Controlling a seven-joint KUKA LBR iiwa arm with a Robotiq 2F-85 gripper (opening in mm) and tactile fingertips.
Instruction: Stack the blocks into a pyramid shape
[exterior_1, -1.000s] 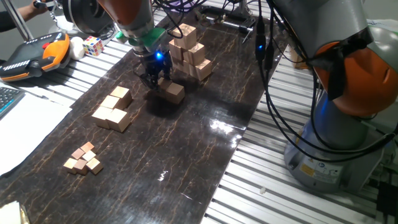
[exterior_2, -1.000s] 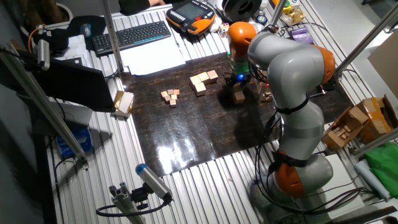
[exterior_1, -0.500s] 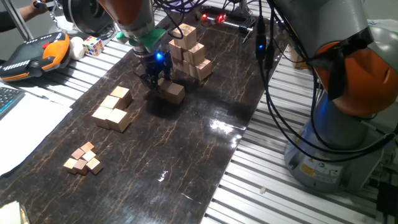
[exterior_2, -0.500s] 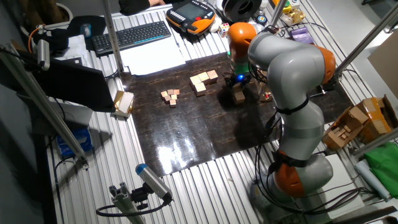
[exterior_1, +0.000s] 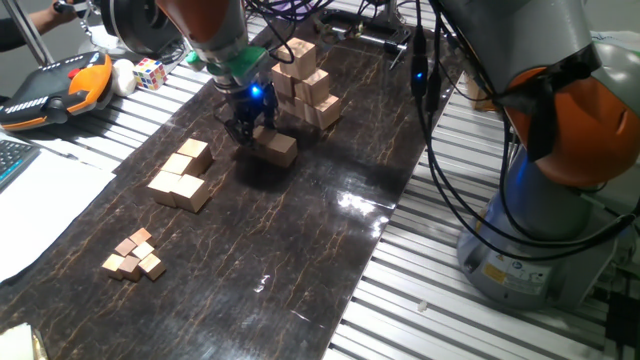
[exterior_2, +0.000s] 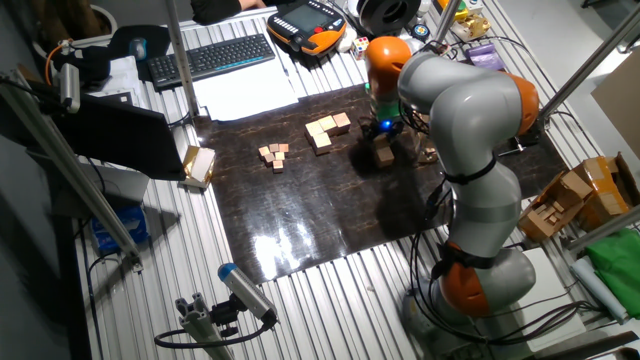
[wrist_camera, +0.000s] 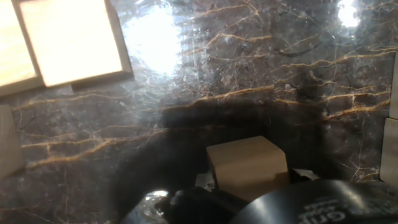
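Observation:
Several mid-sized tan blocks (exterior_1: 182, 175) lie in a flat cluster on the dark mat (exterior_1: 300, 250), also seen in the other fixed view (exterior_2: 325, 130); they form no stepped pile. Two tan cubes rest side by side on the mat apart from them, to their right. My gripper (exterior_1: 252, 132) hangs low just behind these cubes, fingers spread and holding nothing. In the hand view one cube (wrist_camera: 249, 167) sits at the bottom, partly hidden by the dark gripper body. In the other fixed view the gripper (exterior_2: 383, 140) stands over the cubes (exterior_2: 384, 154).
A taller stack of bigger cubes (exterior_1: 305, 85) stands close behind the gripper. Tiny pinkish cubes (exterior_1: 135, 255) lie at the mat's near left. A teach pendant (exterior_1: 50, 90), a Rubik's cube (exterior_1: 150, 72) and papers (exterior_1: 40, 200) are left of the mat. The arm's base (exterior_1: 560, 220) is at the right.

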